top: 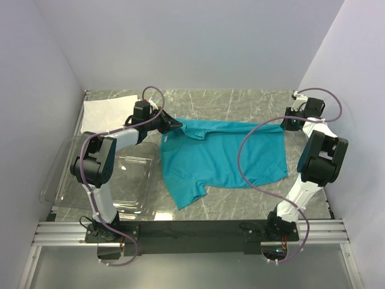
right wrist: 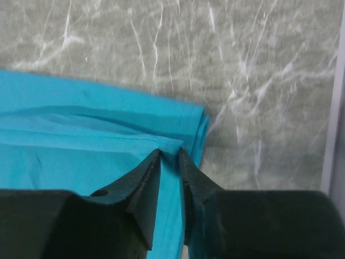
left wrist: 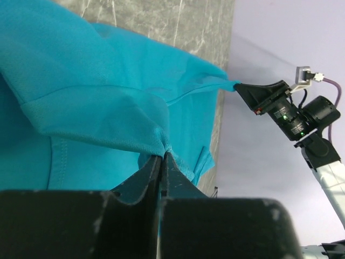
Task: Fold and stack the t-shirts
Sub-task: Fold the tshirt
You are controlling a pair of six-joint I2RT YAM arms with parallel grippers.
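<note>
The teal-blue t-shirt (top: 225,153) lies spread on the marble table, one sleeve pointing toward the near edge. My left gripper (top: 174,125) is shut on a bunched fold at the shirt's far left corner; the left wrist view shows the jaws (left wrist: 162,155) pinching teal cloth (left wrist: 108,81). My right gripper (top: 286,124) is shut on the shirt's far right corner, with a folded cloth edge (right wrist: 81,135) between its jaws (right wrist: 170,152). The left wrist view shows it (left wrist: 253,91) holding that corner taut. The white t-shirt (top: 108,112) lies as a folded rectangle at the far left.
A clear plastic bin (top: 102,174) sits on the table's left side, near the left arm. Pale walls close in the left, back and right. Bare marble table (top: 240,102) shows beyond the shirt.
</note>
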